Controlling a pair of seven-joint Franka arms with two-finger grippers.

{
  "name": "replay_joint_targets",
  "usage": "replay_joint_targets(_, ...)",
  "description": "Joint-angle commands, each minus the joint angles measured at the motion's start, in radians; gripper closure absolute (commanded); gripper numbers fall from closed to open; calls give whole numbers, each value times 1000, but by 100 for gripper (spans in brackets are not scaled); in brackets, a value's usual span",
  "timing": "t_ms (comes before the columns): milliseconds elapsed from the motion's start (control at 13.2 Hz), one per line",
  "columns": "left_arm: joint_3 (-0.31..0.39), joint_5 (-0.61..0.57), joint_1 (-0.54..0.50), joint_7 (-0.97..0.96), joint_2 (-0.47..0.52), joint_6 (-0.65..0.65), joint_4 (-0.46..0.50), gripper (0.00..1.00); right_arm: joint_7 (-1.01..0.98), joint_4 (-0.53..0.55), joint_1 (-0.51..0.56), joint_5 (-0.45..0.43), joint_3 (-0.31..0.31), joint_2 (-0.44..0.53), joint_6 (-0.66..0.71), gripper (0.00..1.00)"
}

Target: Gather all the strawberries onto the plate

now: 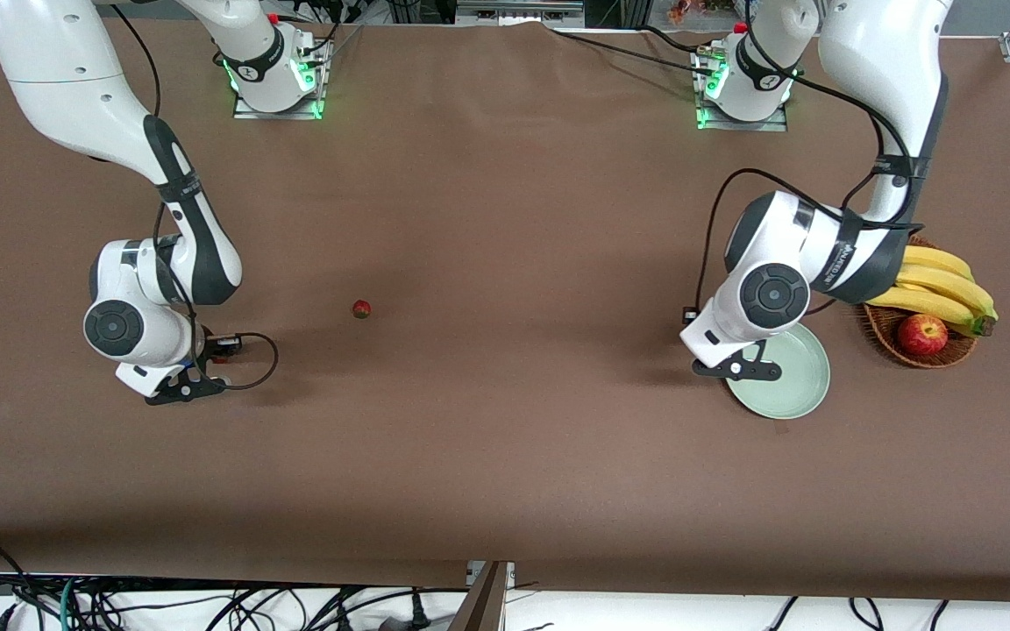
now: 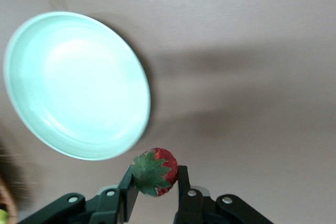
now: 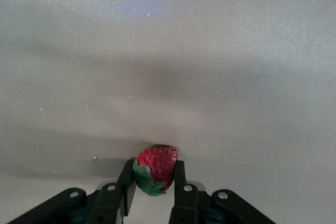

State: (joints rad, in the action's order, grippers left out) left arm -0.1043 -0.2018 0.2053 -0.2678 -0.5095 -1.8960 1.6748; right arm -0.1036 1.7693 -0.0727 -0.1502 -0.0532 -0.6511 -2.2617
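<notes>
One strawberry (image 1: 361, 308) lies loose on the brown table, between the two arms. My left gripper (image 1: 740, 369) is shut on a second strawberry (image 2: 156, 171), green top showing, just off the rim of the pale mint-green plate (image 1: 790, 382) on the side toward the right arm's end. In the left wrist view the plate (image 2: 79, 85) holds nothing. My right gripper (image 1: 182, 389) is low at the right arm's end of the table, shut on a third strawberry (image 3: 156, 167) that sits at the tabletop. Of the held berries, only a bit of the right gripper's shows in the front view.
A brown wicker basket (image 1: 880, 328) with bananas (image 1: 939, 285) and a red apple (image 1: 922, 334) stands beside the plate, toward the left arm's end. Cables hang along the table's front edge.
</notes>
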Motion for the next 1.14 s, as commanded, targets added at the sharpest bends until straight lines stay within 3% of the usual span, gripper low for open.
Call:
replay_joint_targets(0,-8,-117,-16,53,-20,3,17,84,-18,-7,7,9,53,34,74,93)
replay_joint_targets(227,-11,-194,-64,61,-81,-24,23,86,68,-31,7,9,195,77,149,92)
replay_joint_targets(531,-9,-196,-78,62,-127,-93,29,87,468,-70,-4,9,422,55,120,92)
replay_joint_targets(682,-9,-228,-98,76,-133,-106,31,87,676,-122,-62,12,481,6,53,92)
replay_joint_targets(834,-11,-228,-119,117,-136,-139,28,81,906,-162,-142,46,510,-50,-83,91)
replay_joint_targets(910,-11,-225,-122,119,-138,-141,26,72,1015,-189,-198,50,510,-85,-175,91)
replay_joint_targets(1061,-17,-214,-124,121,-124,-130,20,0,1198,-273,-300,49,507,-181,-341,91)
